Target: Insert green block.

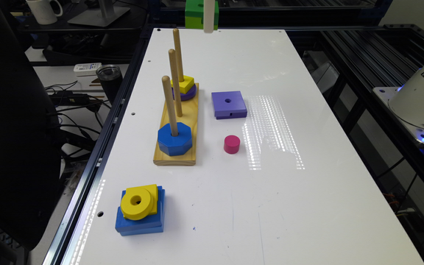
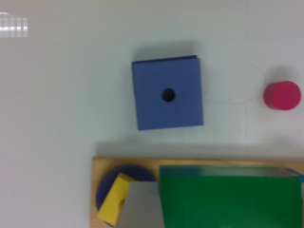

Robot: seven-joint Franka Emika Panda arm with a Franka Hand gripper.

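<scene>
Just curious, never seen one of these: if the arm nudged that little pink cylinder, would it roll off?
Probably not: the pink cylinder stands on its flat end, so it would likely slide on the glossy table. Squat, so unlikely to tip; tipped, it could roll.

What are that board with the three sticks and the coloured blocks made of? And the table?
The base board and pegs look like bare, pale wood; faint grain shows. The green block and purple square look like wood under matte opaque paint, though that is less certain. The table looks like glossy white laminate or plastic, since it mirrors lights.
</scene>
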